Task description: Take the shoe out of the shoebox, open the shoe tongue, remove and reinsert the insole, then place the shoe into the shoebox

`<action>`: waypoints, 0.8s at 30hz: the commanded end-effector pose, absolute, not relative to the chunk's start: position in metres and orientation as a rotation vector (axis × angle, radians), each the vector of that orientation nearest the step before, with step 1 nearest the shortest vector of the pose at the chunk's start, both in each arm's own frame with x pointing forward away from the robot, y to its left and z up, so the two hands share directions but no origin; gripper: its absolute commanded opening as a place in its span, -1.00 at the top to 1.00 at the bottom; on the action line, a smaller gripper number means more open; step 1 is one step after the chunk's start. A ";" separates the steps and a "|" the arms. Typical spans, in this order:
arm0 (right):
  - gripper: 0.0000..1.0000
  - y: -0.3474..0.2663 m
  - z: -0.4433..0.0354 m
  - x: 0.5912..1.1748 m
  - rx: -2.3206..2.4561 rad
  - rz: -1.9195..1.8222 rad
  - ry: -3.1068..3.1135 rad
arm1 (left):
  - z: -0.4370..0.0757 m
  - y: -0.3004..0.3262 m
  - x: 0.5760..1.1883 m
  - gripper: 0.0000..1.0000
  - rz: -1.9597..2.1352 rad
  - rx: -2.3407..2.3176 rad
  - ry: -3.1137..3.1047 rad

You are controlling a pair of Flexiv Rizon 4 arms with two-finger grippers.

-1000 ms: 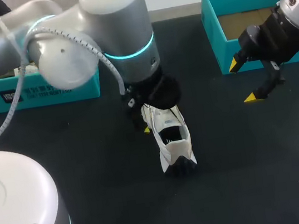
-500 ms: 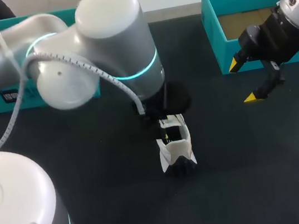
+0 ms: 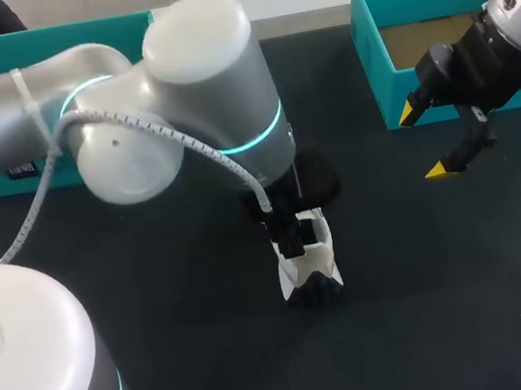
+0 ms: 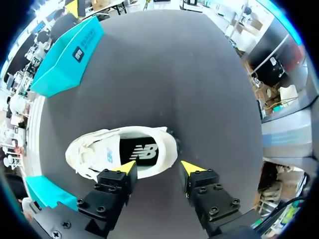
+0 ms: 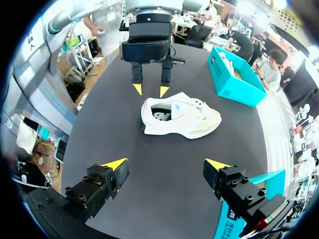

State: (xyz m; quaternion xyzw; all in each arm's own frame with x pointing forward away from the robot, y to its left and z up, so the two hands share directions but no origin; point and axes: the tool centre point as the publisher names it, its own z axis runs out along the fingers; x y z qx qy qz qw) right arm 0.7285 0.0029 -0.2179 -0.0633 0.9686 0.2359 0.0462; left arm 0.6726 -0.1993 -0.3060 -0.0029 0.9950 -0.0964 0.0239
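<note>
White soft-sided sneaker (image 4: 124, 152) w/ dark insole lay mid matte black surface (image 3: 187, 294), bare room all round; left tool (image 4: 158, 168) hung at its heel end, tips apart, gripping nothing (arm hid this in head view); right tool (image 5: 166, 164) gaped wide nr teal cardboard shoebox (image 3: 371, 51).

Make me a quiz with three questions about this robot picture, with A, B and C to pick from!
1. Where is the white shoe?
A) inside a box
B) on the black table
C) held up in the air

2. How many teal boxes are there?
A) one
B) two
C) four

3. The right gripper is:
A) open
B) shut on the shoe
C) shut on a box

Answers:
1 B, the shoe lies on the table.
2 B, one box stands at each far side.
3 A, its yellow tips stand wide apart with nothing between them.
</note>
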 end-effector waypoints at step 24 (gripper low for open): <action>-1.00 0.004 -0.219 0.729 -0.192 0.716 2.957 | -0.365 -0.227 0.660 -0.55 -0.234 0.036 3.111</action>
